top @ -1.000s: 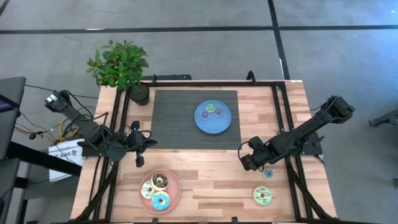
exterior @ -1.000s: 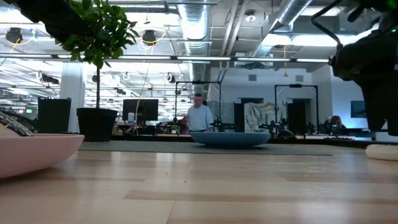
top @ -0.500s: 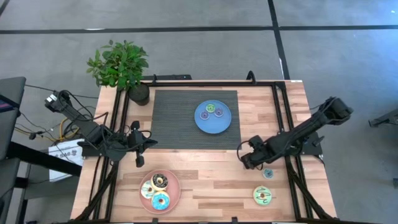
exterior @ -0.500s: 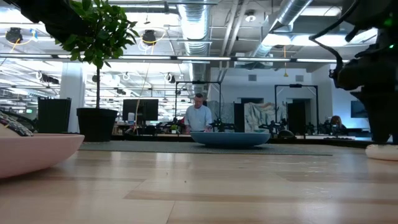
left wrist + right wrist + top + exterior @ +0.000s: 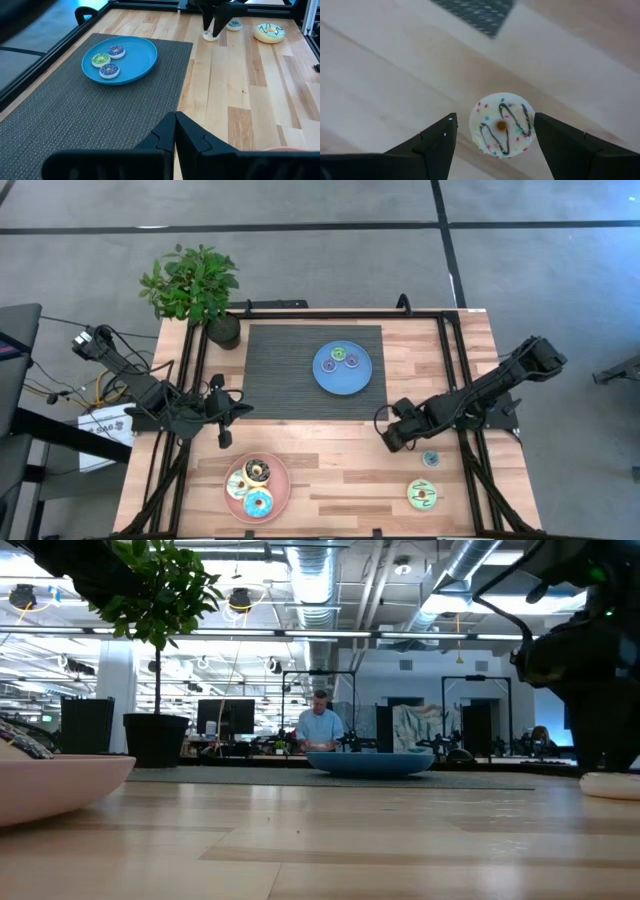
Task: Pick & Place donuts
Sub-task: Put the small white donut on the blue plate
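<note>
The right end effector (image 5: 388,440) is now sitting further left than a second ago, fingers spread around a small cream donut (image 5: 501,124) lying on the worktop (image 5: 340,470). Three small donuts (image 5: 108,61) are resting on the blue plate (image 5: 142,60), three large donuts (image 5: 250,485) on the pink plate (image 5: 277,471). The left end effector (image 5: 175,125) is waiting, fingers pressed together.

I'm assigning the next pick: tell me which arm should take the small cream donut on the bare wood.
Right. The right gripper hangs open directly over the small cream donut, one finger on each side. The left gripper sits shut at the table's far left edge, well away from it.
</note>
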`<control>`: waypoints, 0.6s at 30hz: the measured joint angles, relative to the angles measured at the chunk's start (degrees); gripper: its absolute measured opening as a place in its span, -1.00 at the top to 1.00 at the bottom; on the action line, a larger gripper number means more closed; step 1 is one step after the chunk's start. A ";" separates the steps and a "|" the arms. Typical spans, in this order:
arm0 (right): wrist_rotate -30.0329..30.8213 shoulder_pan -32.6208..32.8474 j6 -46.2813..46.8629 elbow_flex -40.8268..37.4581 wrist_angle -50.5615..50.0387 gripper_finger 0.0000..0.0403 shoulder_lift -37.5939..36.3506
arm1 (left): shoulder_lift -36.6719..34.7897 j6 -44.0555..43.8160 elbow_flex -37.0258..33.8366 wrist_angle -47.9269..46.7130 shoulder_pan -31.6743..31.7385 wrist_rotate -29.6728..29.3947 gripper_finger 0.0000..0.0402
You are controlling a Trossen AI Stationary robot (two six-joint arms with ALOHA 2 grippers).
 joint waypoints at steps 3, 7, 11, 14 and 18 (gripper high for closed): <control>-0.11 0.00 -2.19 0.02 2.47 -0.27 0.02 | -0.01 0.04 0.00 -0.01 0.00 -0.01 0.99; -0.22 0.45 -6.61 0.04 6.66 -0.27 0.02 | -0.01 0.04 0.00 -0.01 0.00 0.01 0.99; -0.39 0.35 -7.01 0.04 7.32 -0.27 0.00 | 0.00 0.04 -0.01 0.01 0.00 0.01 0.99; -0.40 0.02 -6.98 0.04 7.32 -0.27 0.01 | 0.00 0.04 -0.01 0.02 0.00 0.01 0.99; -2.14 -0.04 -6.97 0.04 7.32 -0.27 0.00 | 0.01 0.06 -0.01 0.02 0.00 -0.01 0.99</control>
